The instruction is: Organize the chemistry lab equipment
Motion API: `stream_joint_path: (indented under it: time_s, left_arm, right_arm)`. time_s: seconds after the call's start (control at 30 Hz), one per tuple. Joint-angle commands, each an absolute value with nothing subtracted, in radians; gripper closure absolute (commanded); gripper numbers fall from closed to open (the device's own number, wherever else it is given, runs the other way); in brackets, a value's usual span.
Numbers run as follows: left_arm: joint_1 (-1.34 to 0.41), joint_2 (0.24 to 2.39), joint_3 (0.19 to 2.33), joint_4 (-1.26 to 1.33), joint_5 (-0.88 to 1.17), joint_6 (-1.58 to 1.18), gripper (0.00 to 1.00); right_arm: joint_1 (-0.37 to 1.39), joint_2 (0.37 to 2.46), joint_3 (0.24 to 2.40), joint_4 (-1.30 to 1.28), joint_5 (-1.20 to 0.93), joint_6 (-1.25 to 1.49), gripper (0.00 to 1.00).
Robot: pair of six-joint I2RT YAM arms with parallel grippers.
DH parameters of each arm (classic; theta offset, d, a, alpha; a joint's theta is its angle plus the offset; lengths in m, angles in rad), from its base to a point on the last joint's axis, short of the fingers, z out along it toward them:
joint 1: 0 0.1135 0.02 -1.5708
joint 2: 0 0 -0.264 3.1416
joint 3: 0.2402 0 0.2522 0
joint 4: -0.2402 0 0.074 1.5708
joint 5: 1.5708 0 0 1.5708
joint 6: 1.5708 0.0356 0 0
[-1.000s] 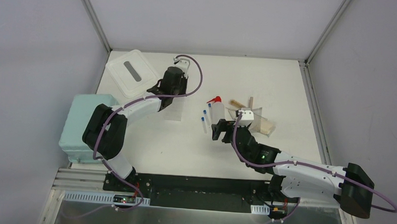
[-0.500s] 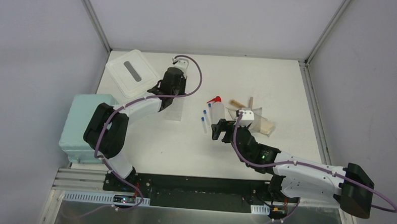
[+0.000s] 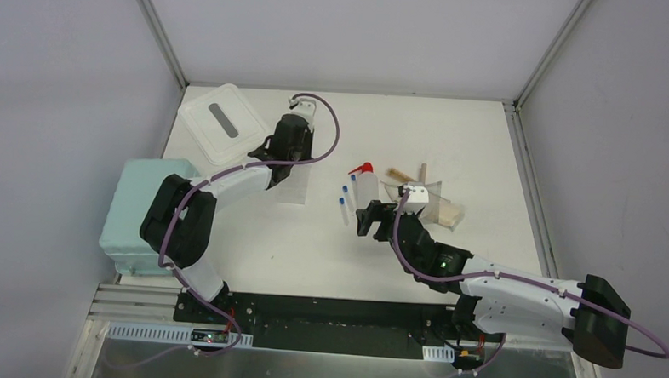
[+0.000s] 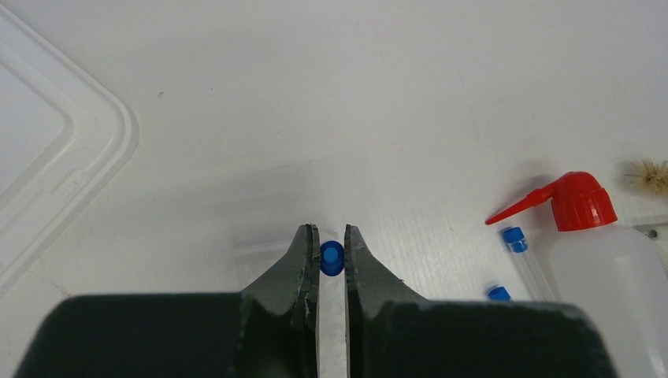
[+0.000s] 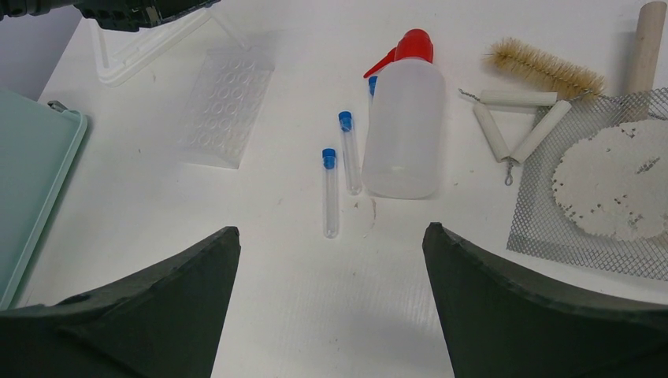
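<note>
Top external | white table (image 3: 453, 134), grey walls (image 3: 55, 74) around | left gripper (image 4: 331, 231) jaws pinching blue-capped tube (image 4: 332, 258), tube rack (image 5: 224, 106) below | right gripper (image 5: 331, 230) jaws spread, loose tubes (image 5: 330, 193) and squeeze bottle (image 5: 406, 126) ahead

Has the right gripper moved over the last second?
No. In the top view the right gripper keeps the same spot just below the white squeeze bottle, jaws open.
</note>
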State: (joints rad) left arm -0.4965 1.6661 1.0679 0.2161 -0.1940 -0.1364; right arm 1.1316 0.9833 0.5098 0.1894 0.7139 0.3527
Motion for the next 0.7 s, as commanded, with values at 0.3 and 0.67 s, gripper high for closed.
stream_joint_path:
  time_s: [0.3,0.67]
  left_arm:
    - [-0.499,1.591,1.011,0.192,-0.215,-0.171,1.00]
    - [-0.499,1.586,1.005,0.183,-0.201,-0.183,1.00]
  right_arm:
    - [1.129,0.993,0.520,0.223,0.724,0.373,0.10]
    - [1.128,1.004,0.523,0.222,0.716,0.384,0.10]
